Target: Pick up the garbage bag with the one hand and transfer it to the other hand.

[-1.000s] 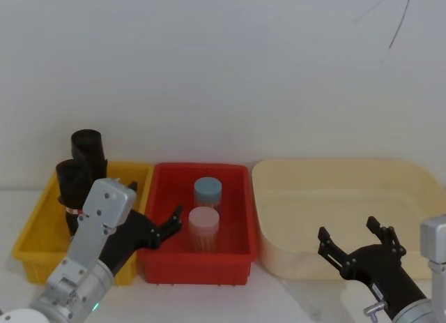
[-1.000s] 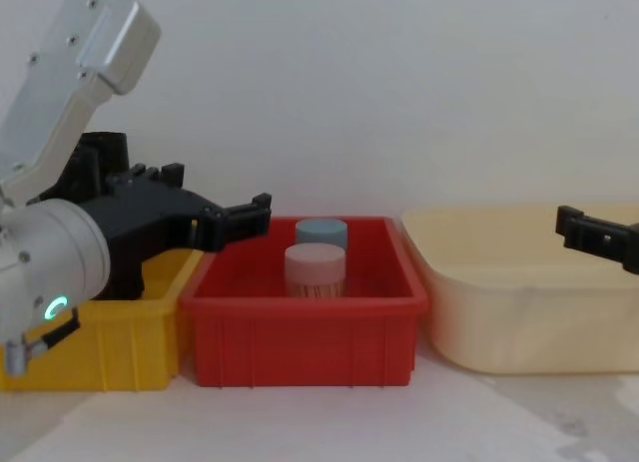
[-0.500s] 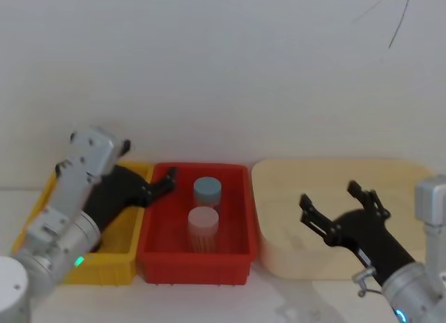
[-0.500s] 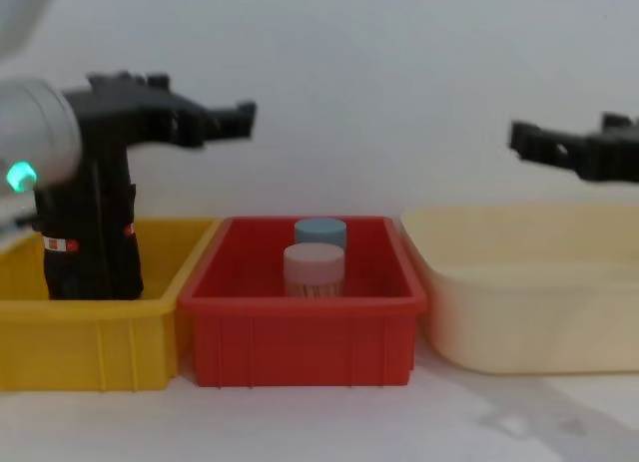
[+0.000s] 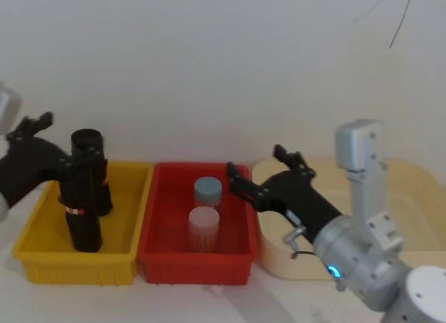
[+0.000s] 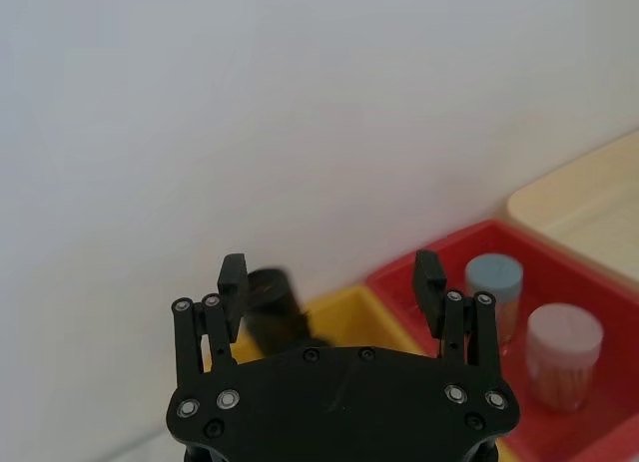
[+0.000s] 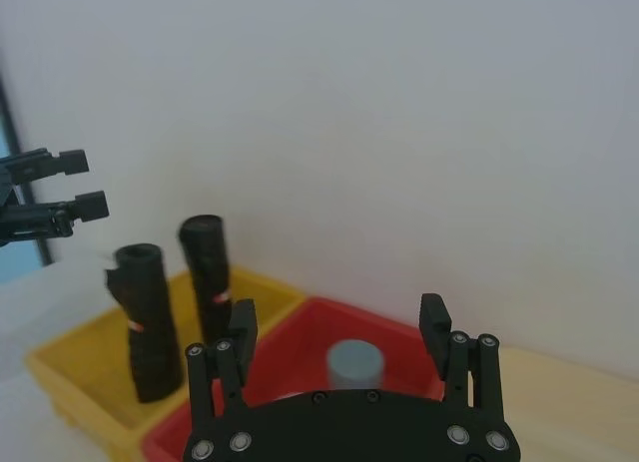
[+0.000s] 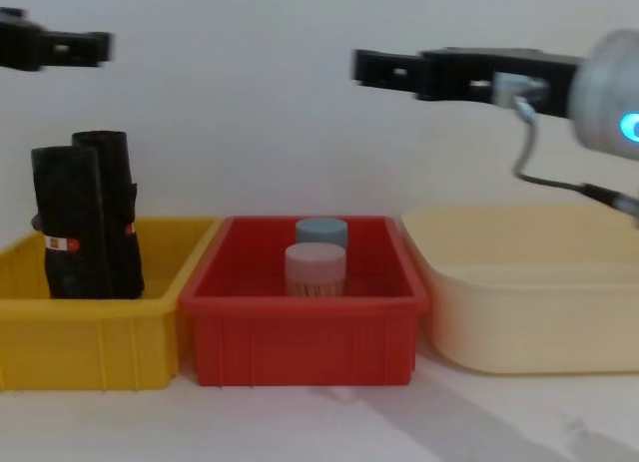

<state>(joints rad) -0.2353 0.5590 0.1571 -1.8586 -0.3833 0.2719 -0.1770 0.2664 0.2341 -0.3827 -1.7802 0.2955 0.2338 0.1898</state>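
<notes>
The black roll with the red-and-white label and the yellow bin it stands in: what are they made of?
The garbage bag looks like thin plastic film, matte black, rolled tight, creased at its top. The yellow bin seems moulded rigid plastic: smooth, with a thick rim.

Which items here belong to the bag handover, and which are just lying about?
Job: garbage bag; left tool, open above yellow bin; right tool, open above red bin.
Lying about: both bins, slimmer black roll, blue-lidded jar, pink-lidded jar, cream tub.

A red bin (image 8: pixel 300 332) sits between a yellow bin (image 8: pixel 90 347) and a cream tub (image 8: pixel 529 322). A blue-lidded jar (image 8: pixel 320 231) and a pink-lidded jar (image 8: pixel 316 270) stand inside the red one.
</notes>
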